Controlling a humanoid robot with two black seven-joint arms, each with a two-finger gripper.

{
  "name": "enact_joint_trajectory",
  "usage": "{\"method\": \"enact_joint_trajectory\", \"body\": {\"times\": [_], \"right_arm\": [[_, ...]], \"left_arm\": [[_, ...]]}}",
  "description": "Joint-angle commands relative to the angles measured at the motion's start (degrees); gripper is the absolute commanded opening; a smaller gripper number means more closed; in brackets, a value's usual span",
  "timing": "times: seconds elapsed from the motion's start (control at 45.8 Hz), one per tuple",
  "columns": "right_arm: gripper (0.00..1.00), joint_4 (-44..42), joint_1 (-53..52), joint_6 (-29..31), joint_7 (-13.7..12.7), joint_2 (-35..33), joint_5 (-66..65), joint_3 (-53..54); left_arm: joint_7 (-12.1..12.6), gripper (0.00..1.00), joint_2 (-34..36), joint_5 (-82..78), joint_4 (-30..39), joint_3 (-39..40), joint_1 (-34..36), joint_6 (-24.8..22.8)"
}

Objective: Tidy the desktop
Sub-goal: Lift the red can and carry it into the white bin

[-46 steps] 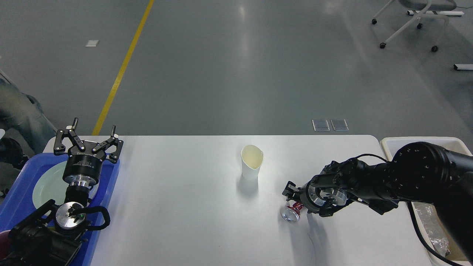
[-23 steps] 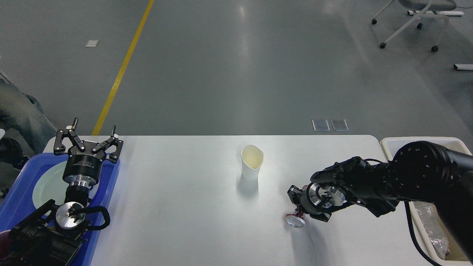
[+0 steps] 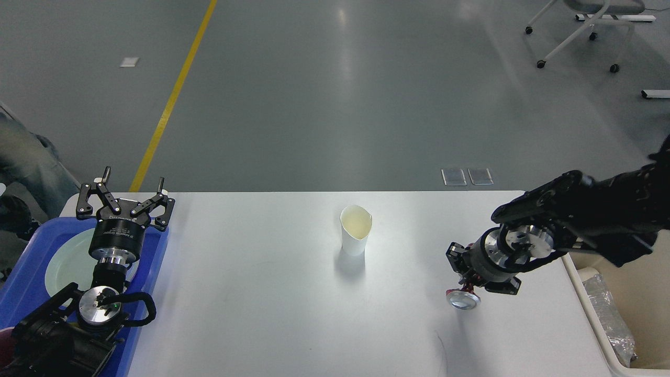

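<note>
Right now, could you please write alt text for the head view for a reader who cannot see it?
The right gripper holds a red can above the white desktop, near a cream bin. A paper cup stands mid-table; the open left gripper hovers over a blue tray.

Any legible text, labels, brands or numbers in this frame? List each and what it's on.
None legible.
Left gripper: small white print on its black body, too small to read.
Can held in the right gripper: red print on its side, mostly hidden and blurred, unreadable.
Paper cup: plain, no marking seen.
Desktop, blue tray: no text seen.
</note>
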State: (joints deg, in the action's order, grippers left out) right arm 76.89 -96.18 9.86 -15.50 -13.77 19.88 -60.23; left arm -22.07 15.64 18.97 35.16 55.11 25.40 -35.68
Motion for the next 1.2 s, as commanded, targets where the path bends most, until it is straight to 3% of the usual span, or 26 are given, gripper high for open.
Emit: {"method": "enact_joint_trajectory", "body": {"times": [0.0,0.262,0.393,0.503,0.743,0.874,1.18], "right_arm": [[0.00,8.4,-14.4,8.9,-0.1,-3.7,-4.7,-3.6],[0.00,12.2,-38.5,31.8,0.6,-4.1,-7.2,-14.4],[0.00,14.7,-45.9,37.9,0.8,-5.4,-10.8,-14.9],[0.00,16.0,-47.2,38.0,1.9,-5.5,-13.3,-15.2],[0.00,15.6,-46.9,36.5,7.1,-5.8,-14.4,-20.8],[0.00,14.4,-46.7,34.8,7.7,-9.1,-14.7,-25.7],[0.00,4.3,-29.3,15.0,7.5,-26.5,-18.9,-29.4]], "left_arm": [[0.0,0.96,0.0,0.0,0.0,0.0,0.0,0.0],[-0.1,0.96,0.0,0.0,0.0,0.0,0.0,0.0],[-0.1,0.96,0.0,0.0,0.0,0.0,0.0,0.0],[-0.1,0.96,0.0,0.0,0.0,0.0,0.0,0.0],[-0.1,0.96,0.0,0.0,0.0,0.0,0.0,0.0],[-0.1,0.96,0.0,-0.1,0.0,0.0,-0.2,0.0],[-0.1,0.96,0.0,-0.1,0.0,0.0,-0.2,0.0]]}}
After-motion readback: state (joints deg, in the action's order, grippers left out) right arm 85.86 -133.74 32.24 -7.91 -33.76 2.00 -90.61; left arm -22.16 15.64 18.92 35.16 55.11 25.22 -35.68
